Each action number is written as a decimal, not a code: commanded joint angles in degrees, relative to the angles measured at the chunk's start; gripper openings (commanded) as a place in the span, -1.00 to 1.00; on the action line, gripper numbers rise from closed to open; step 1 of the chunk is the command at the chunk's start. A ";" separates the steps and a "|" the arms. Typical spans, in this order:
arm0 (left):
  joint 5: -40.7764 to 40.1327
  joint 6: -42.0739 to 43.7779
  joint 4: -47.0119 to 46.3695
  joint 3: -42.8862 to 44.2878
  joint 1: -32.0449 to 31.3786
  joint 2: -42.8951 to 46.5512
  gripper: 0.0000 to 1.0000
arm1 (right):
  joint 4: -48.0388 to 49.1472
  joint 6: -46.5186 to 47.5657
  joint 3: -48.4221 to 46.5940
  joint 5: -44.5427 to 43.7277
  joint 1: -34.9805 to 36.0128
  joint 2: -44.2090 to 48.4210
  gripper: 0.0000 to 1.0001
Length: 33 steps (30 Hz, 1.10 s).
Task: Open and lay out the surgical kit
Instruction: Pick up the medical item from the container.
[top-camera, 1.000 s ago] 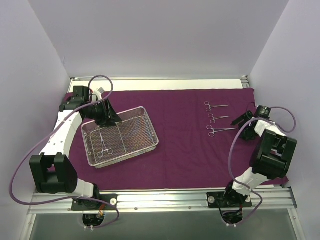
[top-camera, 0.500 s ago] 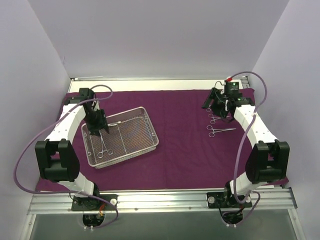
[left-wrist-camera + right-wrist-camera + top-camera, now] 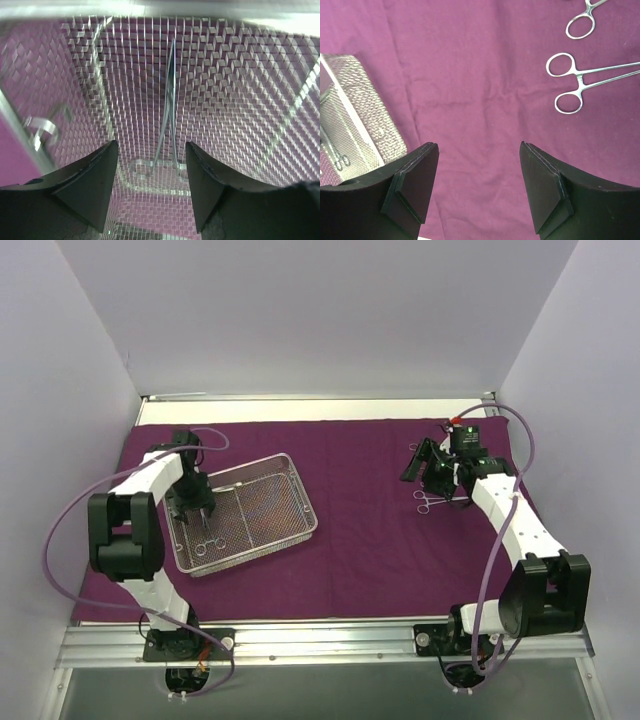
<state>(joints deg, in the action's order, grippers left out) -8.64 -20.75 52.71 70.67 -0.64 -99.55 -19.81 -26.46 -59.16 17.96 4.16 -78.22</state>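
The dark purple cloth wrap (image 3: 370,540) lies spread flat over the table. The silver wire-mesh tray (image 3: 290,502) sits on its left part. My left gripper (image 3: 198,510) is open inside the tray's left end, pointing down. In the left wrist view a silver scissor-handled clamp (image 3: 168,112) lies on the mesh, its rings between my open left gripper (image 3: 151,147). My right gripper (image 3: 418,464) is open above the cloth at the right. In the right wrist view it (image 3: 479,147) is empty; one clamp (image 3: 580,82) lies at the upper right, with another's ring (image 3: 580,24) above.
One clamp's rings (image 3: 424,503) show beside the right arm; the others are mostly hidden under it. The tray (image 3: 362,107) shows at the left of the right wrist view. A silver metal piece (image 3: 42,127) sits at the tray's left wall. White walls stand on three sides.
My left gripper has swung in and come down over the clamp in the tray. My right gripper has moved from the right edge to above the laid-out clamps, then a little nearer.
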 commanded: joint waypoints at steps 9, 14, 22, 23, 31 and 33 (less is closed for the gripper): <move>-1.82 -3.59 -5.95 3.85 -0.41 -12.50 0.15 | 0.47 0.97 0.62 1.47 0.14 5.88 0.32; -0.50 -4.30 -7.09 3.15 -0.32 -13.92 -0.28 | -0.31 1.32 -1.48 0.94 0.23 5.53 0.32; 2.66 -2.19 -6.83 4.38 0.20 -15.24 -0.95 | -1.63 2.38 -6.32 -0.03 0.41 4.48 0.32; 3.02 -1.66 -6.74 4.47 0.21 -14.98 -0.95 | -1.46 2.46 -6.58 0.50 0.67 3.87 0.32; 8.46 1.68 -3.14 4.29 -0.58 -5.84 -0.95 | 0.47 2.73 -9.66 1.56 5.32 -0.62 0.31; 11.10 2.64 -1.83 4.65 -0.94 -3.73 -0.95 | 1.18 2.38 -10.80 1.56 7.16 -2.02 0.31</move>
<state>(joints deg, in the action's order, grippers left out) -2.13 -20.25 51.42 74.91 -1.08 -107.87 -20.16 -24.51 -66.98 18.85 9.02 -78.70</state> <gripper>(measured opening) 0.055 0.657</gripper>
